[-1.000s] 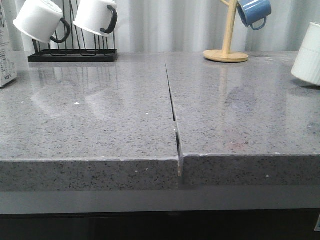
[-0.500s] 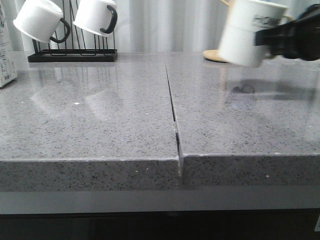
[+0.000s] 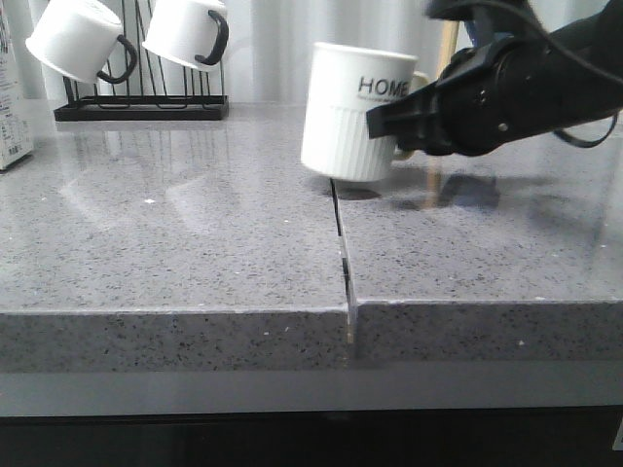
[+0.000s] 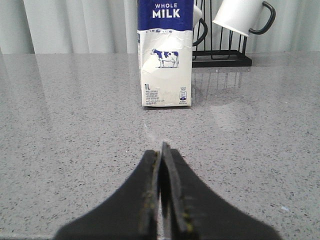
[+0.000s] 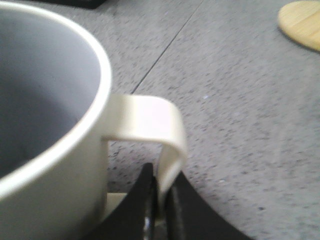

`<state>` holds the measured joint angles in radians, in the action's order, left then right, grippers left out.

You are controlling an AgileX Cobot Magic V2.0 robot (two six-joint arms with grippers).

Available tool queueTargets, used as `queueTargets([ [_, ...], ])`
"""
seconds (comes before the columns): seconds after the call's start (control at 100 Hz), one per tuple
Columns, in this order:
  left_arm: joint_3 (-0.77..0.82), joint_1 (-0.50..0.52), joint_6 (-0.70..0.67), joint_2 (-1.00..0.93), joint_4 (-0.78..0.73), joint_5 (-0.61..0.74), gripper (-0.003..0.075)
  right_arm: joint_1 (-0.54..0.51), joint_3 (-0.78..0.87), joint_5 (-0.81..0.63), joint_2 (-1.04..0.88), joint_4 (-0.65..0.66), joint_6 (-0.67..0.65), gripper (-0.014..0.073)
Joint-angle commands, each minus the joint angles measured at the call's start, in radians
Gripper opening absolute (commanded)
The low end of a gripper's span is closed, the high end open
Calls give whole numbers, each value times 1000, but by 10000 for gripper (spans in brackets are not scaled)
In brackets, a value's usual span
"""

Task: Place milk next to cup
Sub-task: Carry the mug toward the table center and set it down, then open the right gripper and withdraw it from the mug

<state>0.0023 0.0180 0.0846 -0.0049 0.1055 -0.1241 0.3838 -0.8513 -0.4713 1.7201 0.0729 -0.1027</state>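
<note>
The cup (image 3: 355, 112), a cream-white mug with "HOME" lettering and a ribbed lower half, hangs upright just above the counter near the middle seam. My right gripper (image 3: 394, 125) is shut on its handle (image 5: 170, 150), with the mug's open mouth (image 5: 40, 90) close beside the fingers. The milk (image 4: 165, 55), a white carton with a blue "WHOLE MILK" top and a cow picture, stands upright at the far left of the counter (image 3: 10, 97). My left gripper (image 4: 162, 150) is shut and empty, low over the counter, pointing at the carton from some way off.
A black rack (image 3: 141, 107) with two white black-handled mugs (image 3: 78, 39) stands at the back left, just behind the milk. A wooden mug tree (image 3: 448, 49) stands behind my right arm, its base in the right wrist view (image 5: 302, 22). A seam (image 3: 341, 243) splits the grey counter.
My right arm has carried the cup from the far right edge leftward to the middle seam. The milk has not moved.
</note>
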Motion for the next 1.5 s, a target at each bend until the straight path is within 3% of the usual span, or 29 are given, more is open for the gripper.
queueTargets([
  [0.0, 33, -5, -8, -33, 9, 83, -21, 13, -40, -88, -22, 7, 8, -68],
  [0.21, 33, -5, -8, -33, 9, 83, -21, 23, -40, -80, -7, 7, 8, -49],
  [0.28, 33, -5, -8, -33, 9, 83, -21, 23, -40, -74, -7, 7, 8, 36],
  [0.4, 33, -5, -8, -33, 9, 83, -21, 23, -40, -65, -8, 7, 8, 271],
  [0.5, 33, -5, -8, -33, 9, 83, -21, 23, -39, -64, -10, 7, 8, 356],
  [0.74, 33, -5, -8, -33, 9, 83, -21, 23, -19, -65, -37, 7, 8, 350],
  [1.07, 33, -5, -8, -33, 9, 83, -21, 22, 133, -42, -262, 7, 8, 342],
  [1.14, 33, -5, -8, -33, 9, 83, -21, 22, 172, -20, -328, 7, 8, 286],
  [1.4, 33, -5, -8, -33, 9, 83, -21, 22, 345, 27, -622, 7, 8, -52],
  [1.49, 33, -5, -8, -33, 9, 83, -21, 22, 404, 38, -733, 7, 8, -64],
])
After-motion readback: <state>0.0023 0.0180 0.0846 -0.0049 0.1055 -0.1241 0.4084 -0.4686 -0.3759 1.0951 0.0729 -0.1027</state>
